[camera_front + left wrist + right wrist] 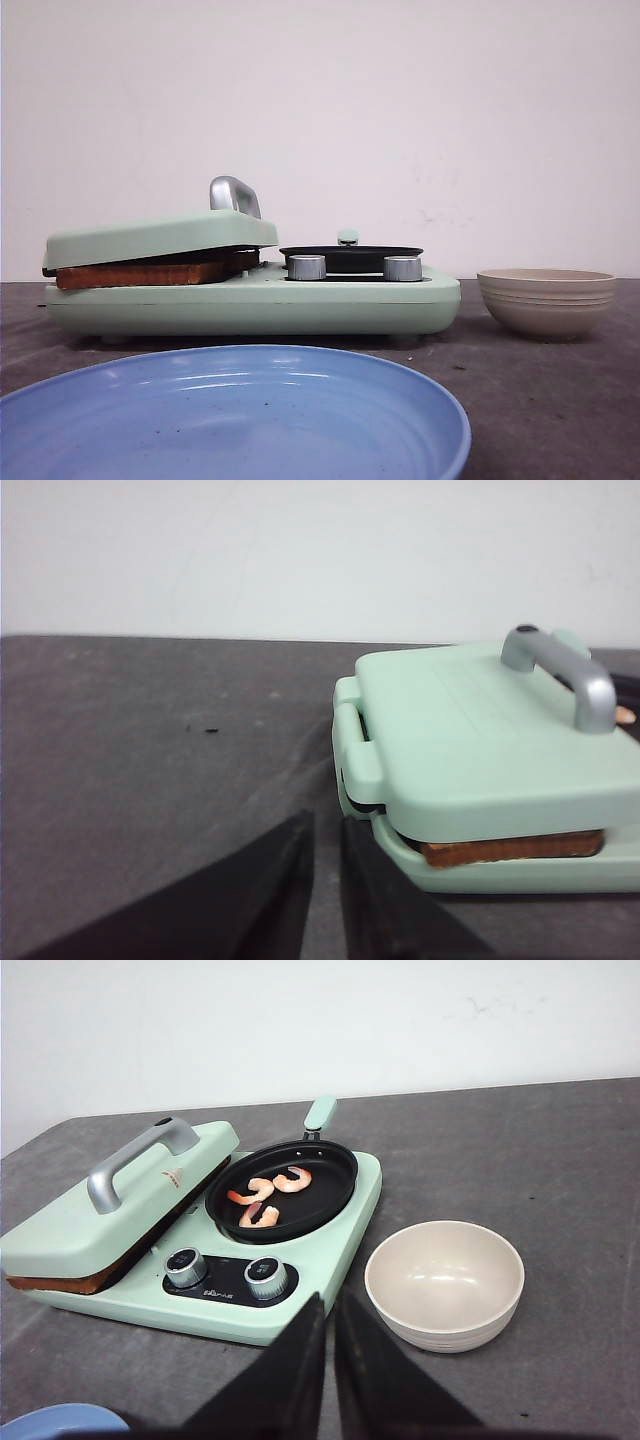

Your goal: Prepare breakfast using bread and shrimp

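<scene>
- The bread [150, 272] is sitting clamped inside the press of the green breakfast maker [250, 300], under the lid [160, 238], toward the left edge of the dark worktop [560, 400]; only its toasted brown edge is showing.
- The shrimp [268, 1196] are lying in the small black pan [282, 1190] on the maker's other half, behind the two knobs [226, 1272].
- The left gripper [322, 900] is hanging near the hinge end of the maker, fingers nearly together with a thin gap, holding nothing.
- The right gripper [328, 1380] is hovering in front of the knobs and beside the beige bowl [445, 1282], fingers likewise almost closed and empty.
- Judging by its colour, the bread is probably toasted crisp, light and crumbly; lifting the lid by the metal handle [234, 194] first, then pinching a crust edge gently, looks wisest. The shrimp are likely small, slick and soft.
- The right wrist view alone is showing the shrimp; the front view is showing only the pan's rim, yet it is giving part of the blue plate [230, 420] at the near edge.
</scene>
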`<move>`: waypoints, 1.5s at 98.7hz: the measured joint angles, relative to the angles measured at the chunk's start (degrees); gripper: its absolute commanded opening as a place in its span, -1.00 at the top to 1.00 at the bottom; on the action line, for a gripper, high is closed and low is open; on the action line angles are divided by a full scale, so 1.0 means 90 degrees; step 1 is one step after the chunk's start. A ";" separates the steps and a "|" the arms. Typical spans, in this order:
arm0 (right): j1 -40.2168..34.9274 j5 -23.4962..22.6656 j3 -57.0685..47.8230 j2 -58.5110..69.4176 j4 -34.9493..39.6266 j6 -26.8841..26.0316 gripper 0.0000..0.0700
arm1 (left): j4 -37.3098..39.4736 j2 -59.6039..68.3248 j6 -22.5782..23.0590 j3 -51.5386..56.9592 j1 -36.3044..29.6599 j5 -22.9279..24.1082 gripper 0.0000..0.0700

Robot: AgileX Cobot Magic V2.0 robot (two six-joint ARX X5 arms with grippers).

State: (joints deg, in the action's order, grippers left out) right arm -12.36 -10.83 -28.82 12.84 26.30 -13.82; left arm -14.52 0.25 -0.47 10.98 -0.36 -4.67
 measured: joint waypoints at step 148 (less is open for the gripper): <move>0.0000 0.0019 0.0000 0.0000 0.0000 -0.0015 0.99 | 0.0503 0.0002 0.0061 -0.1018 0.0075 -0.0639 1.00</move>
State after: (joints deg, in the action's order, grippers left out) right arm -12.36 -10.66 -28.82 12.84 26.30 -13.96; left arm -10.00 0.27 0.08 1.83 0.32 -10.41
